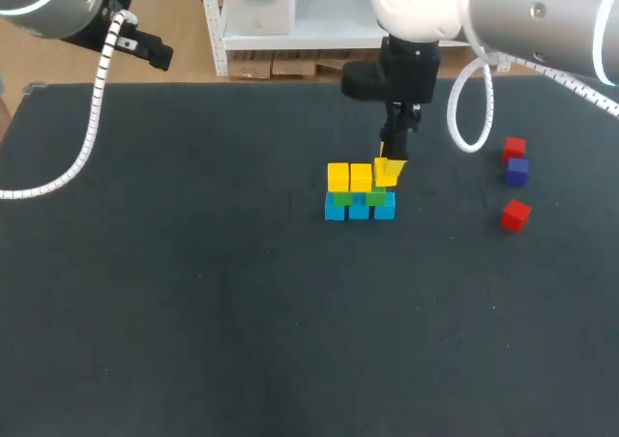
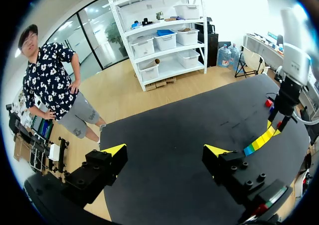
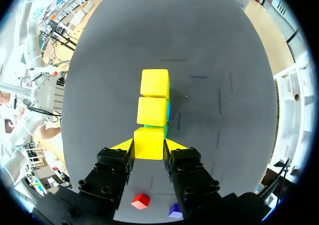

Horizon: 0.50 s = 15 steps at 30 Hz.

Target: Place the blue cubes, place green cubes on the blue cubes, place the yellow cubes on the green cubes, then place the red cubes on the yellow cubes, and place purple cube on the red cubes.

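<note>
1. head view: the right arm [image 1: 542, 16] comes in from the upper right. its right gripper [image 1: 391, 162] hangs just above the middle of the frame.
2. that gripper is clamped on a yellow cube [image 1: 388, 176], which is tilted.
3. the held cube sits at the right end of the stack, over the right-hand green cube. i cannot tell whether it rests on it.
4. the stack stands at the middle of the table [image 1: 193, 311]. three blue cubes [image 1: 359, 210] lie in a row at the bottom, with narrow gaps between them.
5. green cubes [image 1: 375, 198] show as a thin band on top of the blue ones.
6. two placed yellow cubes [image 1: 349, 177] sit side by side on the green, at the left and middle of the row.
7. at the right of the frame, well apart from the stack, lie two red cubes [image 1: 514, 148] with the purple cube [image 1: 517, 171] between them.
8. right wrist view: both fingers press the held cube from two sides. the two placed yellow cubes lie in a line ahead of it. one red cube and the purple cube lie under the gripper.
9. the left arm [image 1: 53, 2] is in the upper left corner of the head view.
10. left wrist view: the left gripper [image 2: 165, 150] is spread wide with nothing between its fingers, over bare table. the stack is well off to its right.
</note>
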Each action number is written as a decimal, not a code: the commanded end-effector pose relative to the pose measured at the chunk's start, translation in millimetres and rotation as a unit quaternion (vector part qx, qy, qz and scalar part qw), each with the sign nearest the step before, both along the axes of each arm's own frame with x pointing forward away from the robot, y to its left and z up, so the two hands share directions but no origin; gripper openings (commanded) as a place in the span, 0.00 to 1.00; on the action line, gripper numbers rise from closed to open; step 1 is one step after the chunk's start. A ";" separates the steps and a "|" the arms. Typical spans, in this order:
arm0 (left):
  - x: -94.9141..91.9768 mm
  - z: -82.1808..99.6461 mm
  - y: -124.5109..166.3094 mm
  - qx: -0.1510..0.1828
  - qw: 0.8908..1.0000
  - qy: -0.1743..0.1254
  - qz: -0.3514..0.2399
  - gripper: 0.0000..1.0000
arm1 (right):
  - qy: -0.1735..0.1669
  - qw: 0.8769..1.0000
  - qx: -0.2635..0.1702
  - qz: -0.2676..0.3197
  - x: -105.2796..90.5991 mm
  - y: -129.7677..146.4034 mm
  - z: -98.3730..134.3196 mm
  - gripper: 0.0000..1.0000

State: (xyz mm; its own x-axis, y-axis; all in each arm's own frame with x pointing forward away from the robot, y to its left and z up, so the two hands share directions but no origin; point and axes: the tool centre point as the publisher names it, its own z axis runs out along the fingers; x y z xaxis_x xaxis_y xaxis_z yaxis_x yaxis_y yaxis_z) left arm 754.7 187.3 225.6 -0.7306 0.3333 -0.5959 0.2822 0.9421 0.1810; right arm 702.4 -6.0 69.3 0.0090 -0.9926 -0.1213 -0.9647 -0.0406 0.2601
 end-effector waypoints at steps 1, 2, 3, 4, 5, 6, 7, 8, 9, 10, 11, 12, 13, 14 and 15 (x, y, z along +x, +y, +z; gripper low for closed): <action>-0.5 0.4 0.9 0.000 1.000 0.000 -0.001 1.00 | 0.007 1.000 0.001 0.000 6.1 0.7 -2.9 0.00; -0.5 0.4 0.9 0.000 1.000 0.000 -0.001 1.00 | 0.007 1.000 0.000 0.000 6.5 0.8 -3.4 0.00; -0.5 0.4 0.9 0.000 1.000 0.000 -0.001 1.00 | 0.007 1.000 0.001 -0.001 6.9 1.0 -3.9 0.00; -0.5 0.4 0.9 0.000 1.000 0.000 -0.001 1.00 | 0.007 1.000 0.001 -0.001 7.2 1.2 -4.4 0.00; -0.5 0.4 0.9 0.000 1.000 0.000 -0.001 1.00 | 0.008 1.000 0.001 -0.001 7.5 1.4 -4.9 0.00; -0.5 0.4 0.9 0.000 1.000 0.000 -0.001 1.00 | 0.008 1.000 0.001 -0.002 7.9 1.7 -5.5 0.00; -0.5 0.4 0.9 0.000 1.000 0.000 -0.001 1.00 | 0.008 1.000 0.001 -0.002 8.3 1.8 -6.0 0.00; -0.5 0.4 0.9 0.000 1.000 0.000 -0.001 1.00 | 0.008 1.000 0.001 -0.002 8.7 2.0 -6.5 0.00; -0.5 0.4 0.9 0.000 1.000 0.000 -0.001 1.00 | 0.008 1.000 0.001 -0.003 9.2 2.3 -7.0 0.00; -0.5 0.4 0.9 0.000 1.000 0.000 -0.001 1.00 | 0.009 1.000 0.001 -0.003 9.5 2.5 -7.2 0.00; -0.5 0.4 0.9 0.000 1.000 0.000 -0.001 1.00 | 0.009 1.000 0.004 -0.003 9.7 2.9 -7.1 0.00; -0.5 0.4 0.9 0.000 1.000 0.000 -0.001 1.00 | 0.009 1.000 0.005 -0.003 9.7 3.3 -6.9 0.00; -0.5 0.4 0.9 0.000 1.000 0.000 -0.001 1.00 | 0.009 1.000 0.005 -0.003 9.9 3.7 -6.9 0.00; -0.5 0.4 0.9 0.000 1.000 0.000 -0.001 1.00 | 0.009 1.000 0.005 -0.003 10.1 4.0 -7.2 0.00; -0.5 0.4 0.9 0.000 1.000 0.000 -0.001 1.00 | 0.009 1.000 0.005 -0.003 10.3 4.3 -7.3 0.00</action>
State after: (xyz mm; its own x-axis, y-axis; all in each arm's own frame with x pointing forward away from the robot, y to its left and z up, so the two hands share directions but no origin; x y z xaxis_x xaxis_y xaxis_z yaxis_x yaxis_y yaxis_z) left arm 754.7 187.3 225.6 -0.7306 0.3333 -0.5959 0.2822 0.9421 0.1810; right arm 709.5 -2.3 61.9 -0.0006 -0.9914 -0.1305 -0.9622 -0.0350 0.2700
